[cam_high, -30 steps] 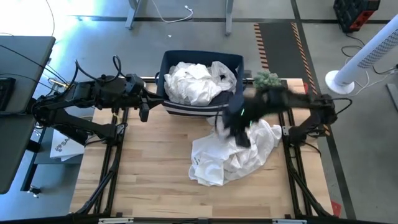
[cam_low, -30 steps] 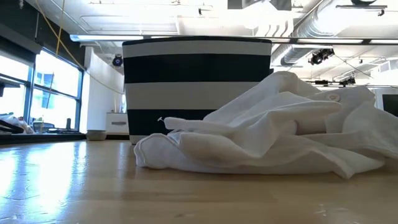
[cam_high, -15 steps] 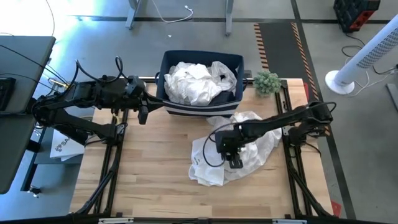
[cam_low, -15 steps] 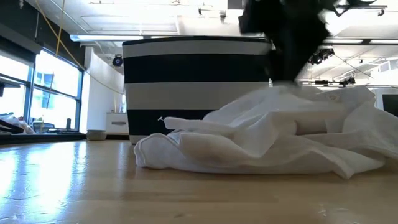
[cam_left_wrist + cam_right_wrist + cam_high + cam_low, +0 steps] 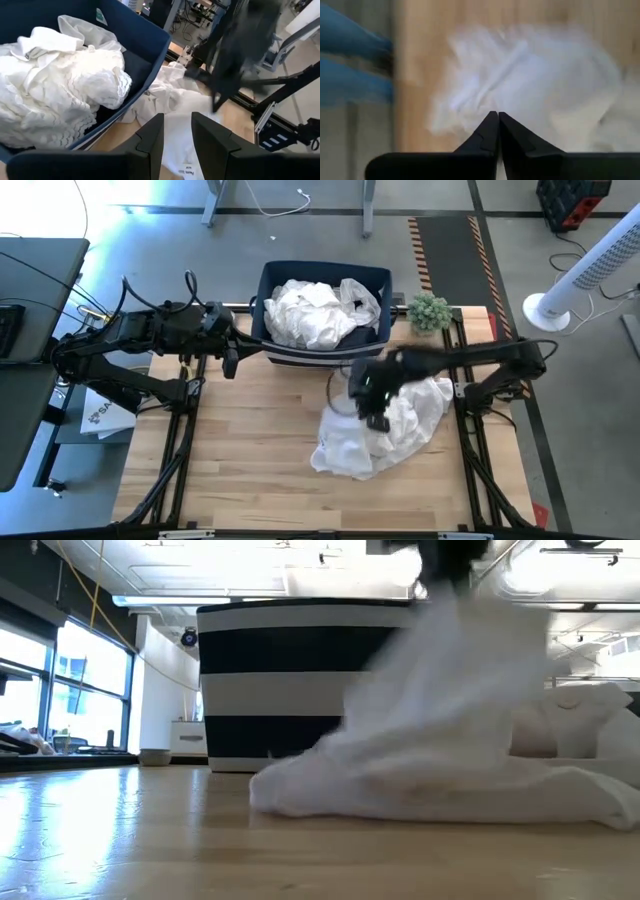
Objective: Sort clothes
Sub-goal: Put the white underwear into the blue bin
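Observation:
A white garment (image 5: 385,430) lies heaped on the wooden table in front of the navy striped bin (image 5: 268,280), which holds more white clothes (image 5: 315,315). My right gripper (image 5: 378,420) is over the heap, shut on the garment. In the low view part of the garment (image 5: 430,690) rises in a blurred peak toward the gripper at the top edge. My left gripper (image 5: 177,125) hovers open at the bin's left side (image 5: 232,360), holding nothing. My right gripper pinches a raised part of the white garment (image 5: 440,600) between its two fingers, coming from above and slanting down. The cloth is drawn up into a peak below the fingers while the rest (image 5: 450,800) stays on the table. How many layers it has, I cannot tell.
A small green plant (image 5: 430,310) stands at the table's far right corner beside the bin. A white fan (image 5: 590,270) stands off the table to the right. Bare wood (image 5: 240,450) stretches over the table's left and near parts.
My right gripper came down onto the white heap, shut on it, then rose and moved back toward the bin. The garment's top has been pulled up into a peak, and its near left edge has been drawn in toward the right.

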You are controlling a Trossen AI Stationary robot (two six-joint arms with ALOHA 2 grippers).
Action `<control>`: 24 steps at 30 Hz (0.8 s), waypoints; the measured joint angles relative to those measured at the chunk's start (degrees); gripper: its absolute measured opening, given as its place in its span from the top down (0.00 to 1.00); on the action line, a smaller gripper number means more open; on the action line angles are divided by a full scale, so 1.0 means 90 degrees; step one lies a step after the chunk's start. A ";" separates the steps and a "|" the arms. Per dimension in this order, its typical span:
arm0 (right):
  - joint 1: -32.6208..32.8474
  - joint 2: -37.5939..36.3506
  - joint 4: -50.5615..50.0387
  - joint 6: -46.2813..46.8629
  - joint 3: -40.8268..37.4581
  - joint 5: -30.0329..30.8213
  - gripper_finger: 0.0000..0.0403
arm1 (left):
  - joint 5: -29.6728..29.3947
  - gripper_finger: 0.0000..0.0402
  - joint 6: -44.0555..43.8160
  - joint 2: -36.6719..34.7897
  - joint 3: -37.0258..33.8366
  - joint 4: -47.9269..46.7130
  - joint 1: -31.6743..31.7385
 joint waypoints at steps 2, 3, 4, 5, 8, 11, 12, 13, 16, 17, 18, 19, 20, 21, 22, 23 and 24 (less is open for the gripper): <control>-0.0276 -0.0188 -0.0123 -0.0111 0.0773 -0.0597 0.98 | 0.0000 0.77 -0.0023 0.0000 0.0000 0.0036 0.0000; -0.0428 -0.0258 -0.0104 -0.0104 0.1181 -0.0923 0.99 | -0.0001 0.77 -0.0023 0.0000 0.0000 0.0045 0.0000; -0.0575 -0.0298 -0.0042 -0.0042 0.1604 -0.1168 0.99 | -0.0001 0.77 -0.0023 0.0000 0.0000 0.0045 0.0000; -0.0717 -0.0306 0.0048 0.0048 0.2037 -0.1307 0.99 | -0.0001 0.77 -0.0023 0.0000 0.0000 0.0058 0.0000; -0.1104 -0.0251 0.0478 0.0130 0.3360 -0.1123 0.99 | -0.0001 0.77 -0.0023 0.0000 0.0000 0.0135 0.0000; -0.1447 -0.0159 0.1131 -0.0384 0.4454 -0.0032 1.00 | -0.0005 0.77 -0.0019 0.0000 -0.0002 0.0233 0.0000; -0.1575 -0.0122 0.1271 -0.0629 0.4742 0.0416 1.00 | -0.0022 0.77 -0.0016 0.0000 -0.0002 0.0271 0.0000; -0.1711 -0.0070 0.1378 -0.0881 0.5008 0.0820 1.00 | -0.0056 0.77 -0.0015 0.0000 -0.0002 0.0319 0.0000; -0.2252 0.0088 0.1484 -0.1486 0.5590 0.1580 1.00 | -0.0203 0.77 -0.0002 0.0000 -0.0002 0.0369 0.0000; -0.2452 0.0132 0.1485 -0.1567 0.5694 0.1655 1.00 | -0.0238 0.77 0.0029 0.0000 -0.0002 0.0369 0.0000; -0.2655 0.0180 0.1477 -0.1599 0.5768 0.1671 1.00 | -0.0242 0.77 0.0059 0.0000 -0.0002 0.0369 0.0000; -0.2835 0.0209 0.1473 -0.1593 0.5798 0.1665 1.00 | -0.0242 0.77 0.0094 0.0000 -0.0002 0.0369 0.0000; -0.3005 0.0241 0.1441 -0.1559 0.5788 0.1611 1.00 | -0.0244 0.77 0.0098 0.0000 -0.0002 0.0368 0.0000; -0.3162 0.0264 0.1406 -0.1529 0.5733 0.1499 1.00 | -0.0244 0.77 0.0096 0.0000 -0.0002 0.0367 0.0000; -0.3296 0.0284 0.1315 -0.1464 0.5659 0.1382 1.00 | -0.0244 0.77 0.0096 0.0000 -0.0002 0.0368 0.0000; -0.3409 0.0316 0.1186 -0.1390 0.5568 0.1276 1.00 | -0.0243 0.77 0.0098 0.0000 -0.0002 0.0366 0.0000; -0.3499 0.0350 0.1009 -0.1286 0.5466 0.1204 1.00 | -0.0244 0.77 0.0098 0.0000 -0.0002 0.0366 0.0000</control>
